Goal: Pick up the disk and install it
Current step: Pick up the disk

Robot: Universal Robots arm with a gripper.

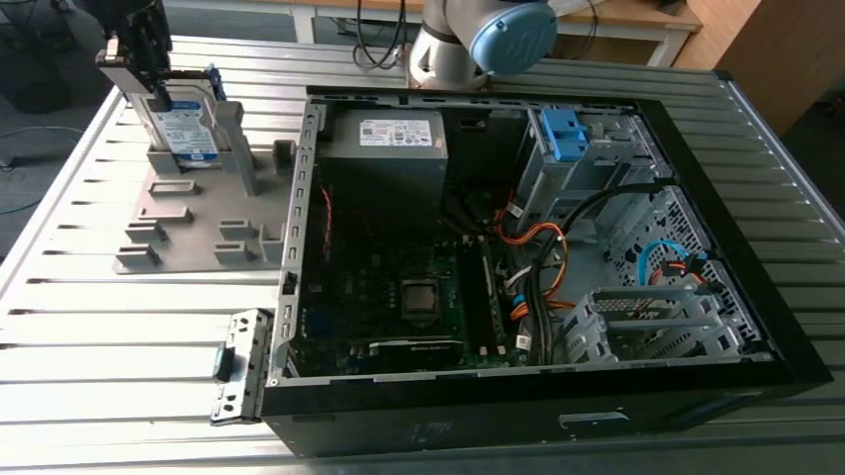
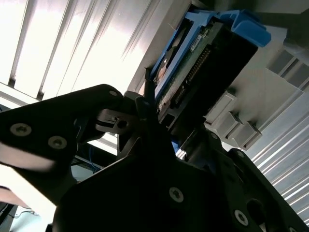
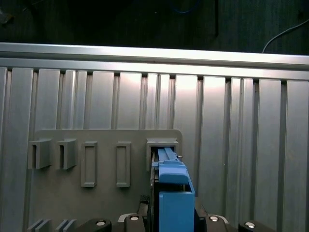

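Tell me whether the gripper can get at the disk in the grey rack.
Probably yes: the gripper sits right at the top edge of the disk, which stands upright in the grey rack, and nothing lies between them.

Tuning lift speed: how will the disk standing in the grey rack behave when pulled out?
The disk looks like a rigid metal slab, so it should stay stiff and feel heavy for its size. Standing on edge in the grey rack, it may tip once clear of the slot. Its blue carrier frame is smooth plastic, possibly slippery.
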